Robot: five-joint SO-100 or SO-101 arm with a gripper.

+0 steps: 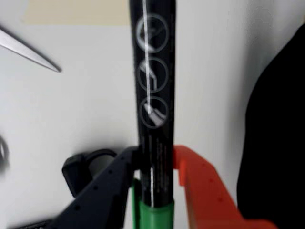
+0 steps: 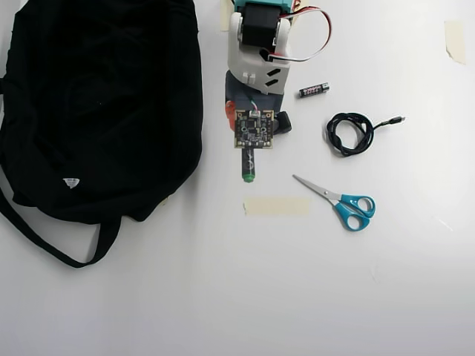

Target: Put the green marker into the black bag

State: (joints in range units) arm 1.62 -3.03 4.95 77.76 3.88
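The green marker (image 1: 153, 119) sits clamped between the fingers (image 1: 200, 186), arm reaching beside the black bag (image 2: 96, 104).

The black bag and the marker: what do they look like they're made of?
The black bag looks like soft matte fabric: it slumps and creases, with limp straps. The green marker, clamped between the fingers, looks like glossy hard plastic: a bright highlight runs down its dark printed barrel.

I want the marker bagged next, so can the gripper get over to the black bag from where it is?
Probably yes: the gripper holds the green marker, and only bare table separates it from the black bag.
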